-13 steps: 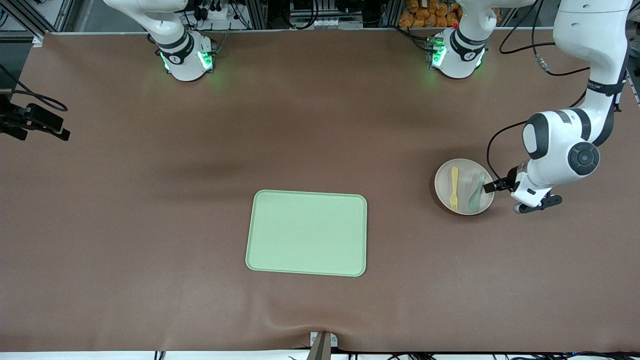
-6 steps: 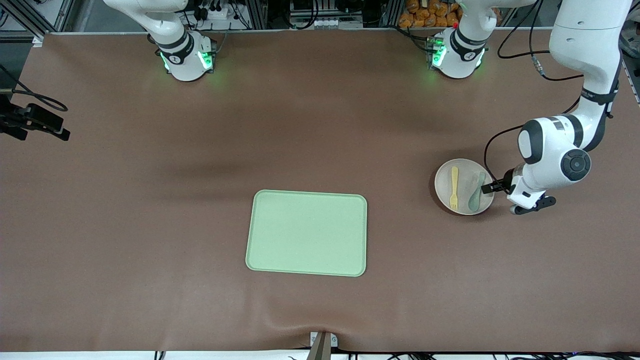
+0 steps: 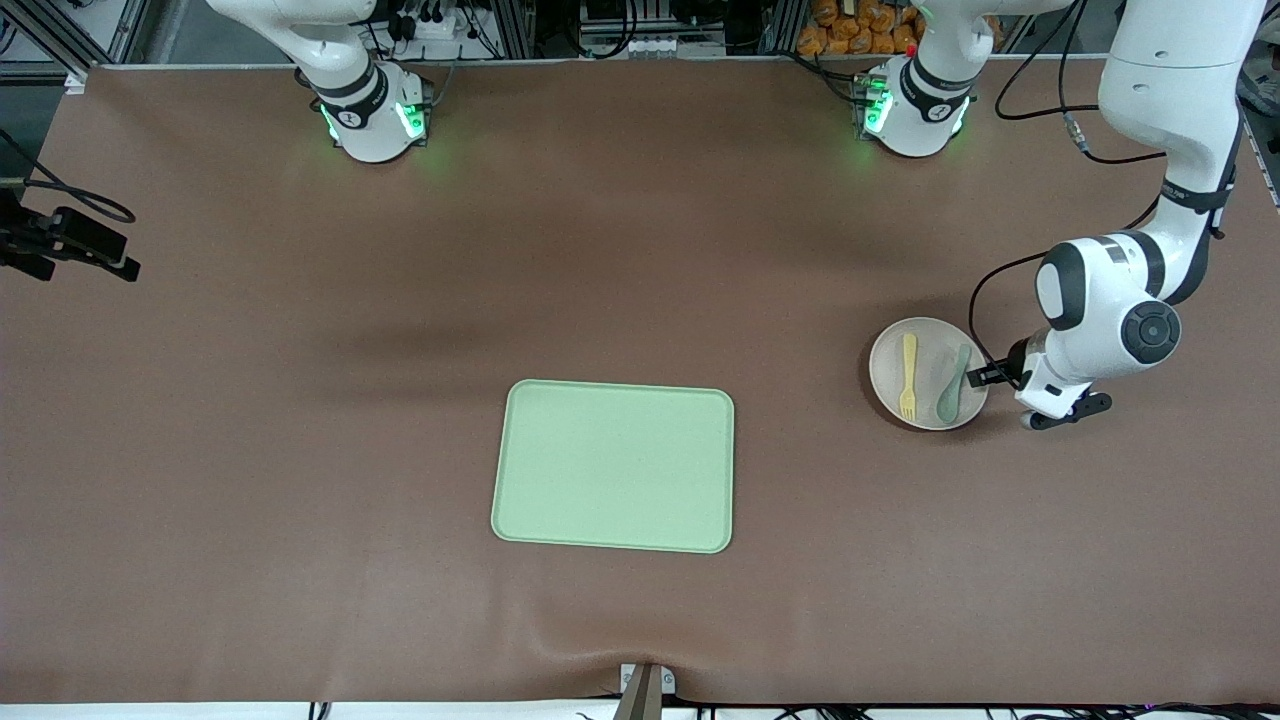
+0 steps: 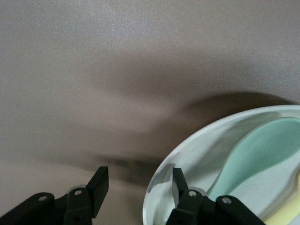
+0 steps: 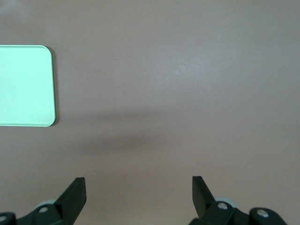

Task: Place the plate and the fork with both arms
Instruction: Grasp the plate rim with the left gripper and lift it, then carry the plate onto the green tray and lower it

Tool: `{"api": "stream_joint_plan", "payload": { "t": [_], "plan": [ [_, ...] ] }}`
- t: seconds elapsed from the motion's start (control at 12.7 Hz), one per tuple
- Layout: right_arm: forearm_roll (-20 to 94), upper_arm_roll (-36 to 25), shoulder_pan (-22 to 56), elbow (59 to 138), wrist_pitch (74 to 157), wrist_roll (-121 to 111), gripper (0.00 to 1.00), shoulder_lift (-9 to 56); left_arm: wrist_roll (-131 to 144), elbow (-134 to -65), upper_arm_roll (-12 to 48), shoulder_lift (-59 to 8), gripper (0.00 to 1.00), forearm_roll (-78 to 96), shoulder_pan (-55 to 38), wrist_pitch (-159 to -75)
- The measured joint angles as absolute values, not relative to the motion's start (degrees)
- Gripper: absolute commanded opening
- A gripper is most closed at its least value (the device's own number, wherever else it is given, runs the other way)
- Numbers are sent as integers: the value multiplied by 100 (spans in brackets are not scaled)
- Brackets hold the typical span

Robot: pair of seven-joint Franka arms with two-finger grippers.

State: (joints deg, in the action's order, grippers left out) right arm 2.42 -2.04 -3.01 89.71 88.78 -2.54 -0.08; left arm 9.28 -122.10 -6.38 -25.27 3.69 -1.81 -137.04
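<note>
The off-white plate (image 3: 929, 400) lies on the table near the left arm's end. On it lie the pale-yellow fork (image 3: 908, 376) and a grey-green spoon (image 3: 953, 384). My left gripper (image 3: 984, 376) is low at the plate's edge, on the side away from the tray. It is open and straddles the rim (image 4: 157, 180): one finger (image 4: 178, 182) is inside the plate, the other (image 4: 99, 183) is outside over the table. The left wrist view also shows the spoon (image 4: 253, 157) and a bit of the fork (image 4: 291, 206). My right gripper (image 5: 139, 194) is open and empty, over bare table beside the tray.
The rectangular light-green tray (image 3: 614, 465) lies mid-table, nearer the front camera; one end of it (image 5: 26, 84) shows in the right wrist view. My black right gripper (image 3: 70, 240) juts in at the right arm's end. Brown mat covers the table.
My left arm has shifted a little toward the plate and brought its gripper onto the rim. The plate, fork and spoon have not moved.
</note>
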Motion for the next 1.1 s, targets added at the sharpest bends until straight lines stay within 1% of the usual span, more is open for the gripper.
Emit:
{"api": "stream_joint_plan", "payload": {
  "t": [0.16, 0.31, 0.71, 0.86, 1.1],
  "plan": [
    [242, -204, -301, 8971, 8878, -254, 100, -8, 928, -12207, -631, -2534, 26, 480, -183, -13707],
    [242, -204, -301, 8971, 8877, -254, 100, -8, 928, -12182, -608, -2534, 0, 506, -201, -13709],
    [242, -204, -301, 8971, 8877, -254, 100, -8, 930, -11888, -389, -2502, 0, 773, -231, -13724],
    [242, -204, -301, 8971, 8877, -254, 100, -8, 1073, -11589, -253, -2431, 0, 1032, -234, -13694],
    [242, -204, -301, 8972, 8877, -254, 100, -8, 2022, -10923, 274, -2347, 0, 1265, -267, -13415]
  ]
}}
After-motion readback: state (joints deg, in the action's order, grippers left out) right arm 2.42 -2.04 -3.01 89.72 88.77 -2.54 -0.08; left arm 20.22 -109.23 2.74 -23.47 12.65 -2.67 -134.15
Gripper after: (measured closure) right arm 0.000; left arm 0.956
